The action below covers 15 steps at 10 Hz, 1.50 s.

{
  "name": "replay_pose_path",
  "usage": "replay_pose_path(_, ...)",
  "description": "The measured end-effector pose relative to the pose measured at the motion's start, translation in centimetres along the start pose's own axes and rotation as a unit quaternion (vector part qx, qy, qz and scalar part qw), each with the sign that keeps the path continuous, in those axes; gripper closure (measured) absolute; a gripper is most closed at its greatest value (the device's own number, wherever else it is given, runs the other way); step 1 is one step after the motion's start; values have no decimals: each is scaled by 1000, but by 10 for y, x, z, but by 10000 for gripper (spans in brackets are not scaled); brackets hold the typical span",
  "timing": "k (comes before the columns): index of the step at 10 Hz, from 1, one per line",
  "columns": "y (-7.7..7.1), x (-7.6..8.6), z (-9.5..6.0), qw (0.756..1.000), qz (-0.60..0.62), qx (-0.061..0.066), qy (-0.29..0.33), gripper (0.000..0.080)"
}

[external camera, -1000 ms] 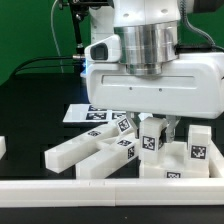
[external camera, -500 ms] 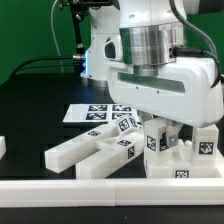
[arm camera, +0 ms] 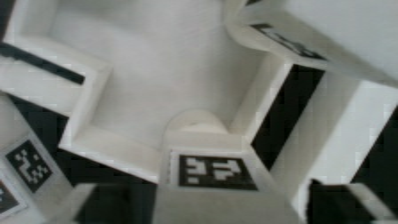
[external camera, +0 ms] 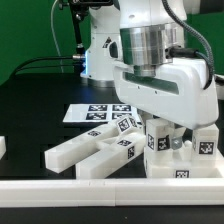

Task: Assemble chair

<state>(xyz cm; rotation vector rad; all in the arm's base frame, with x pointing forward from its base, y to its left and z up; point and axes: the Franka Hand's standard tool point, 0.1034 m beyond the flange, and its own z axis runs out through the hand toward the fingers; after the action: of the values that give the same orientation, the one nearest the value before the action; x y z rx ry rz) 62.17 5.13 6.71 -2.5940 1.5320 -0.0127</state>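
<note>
Observed from the exterior view, going from its left to its right.

A small white block point(external camera: 3, 147) sits alone at the left edge of the black table point(external camera: 40, 115). A long plain white border rail point(external camera: 60, 187) runs along the table's near edge.

Left of centre, two long bars point(external camera: 82, 150) of the chair lie on the table just behind the rail. They are side by side and angled, and their far ends meet near a tagged end face point(external camera: 128, 150). Behind them, toward the middle of the table, the marker board point(external camera: 92, 112) lies flat.

Right of centre, the arm point(external camera: 160, 60) stands over the near right corner of the table with the gripper point(external camera: 176, 138) lowered into a cluster of chair parts. An upright tagged piece point(external camera: 156, 140) stands between the gripper's open fingers. A second tagged piece point(external camera: 204, 146) stands just beside it on the right, and a low tagged block point(external camera: 181, 173) lies in front, against the rail. The fingers are mostly hidden among these parts. The jaws stand about half open, but I cannot tell whether they hold anything.

The wrist view is filled at close range by a white walled frame piece point(arm camera: 169, 95). There is a square tag point(arm camera: 215, 168) on one face, and another tagged part point(arm camera: 27, 165) close alongside. Contact with the fingers is not discernible.
</note>
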Motion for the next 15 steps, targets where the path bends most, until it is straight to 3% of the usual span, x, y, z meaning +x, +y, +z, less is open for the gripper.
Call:
replay_pose_path(1, 1, 1, -4, 996, -84, -3, -4, 189)
replay_pose_path(3, 3, 4, -11, 977, -213, -1, -5, 156)
replay_pose_path(6, 7, -4, -10, 945, -326, 2, 3, 150)
replay_pose_path(11, 8, 4, -11, 867, -498, 2, 5, 150)
replay_pose_path(12, 8, 4, -11, 868, -497, 2, 4, 244)
replay_pose_path(13, 8, 4, -11, 873, -488, 2, 4, 244)
replay_pose_path(14, 8, 3, -10, 880, -476, 2, 4, 420)
replay_pose_path(15, 8, 3, -10, 894, -448, 2, 4, 517)
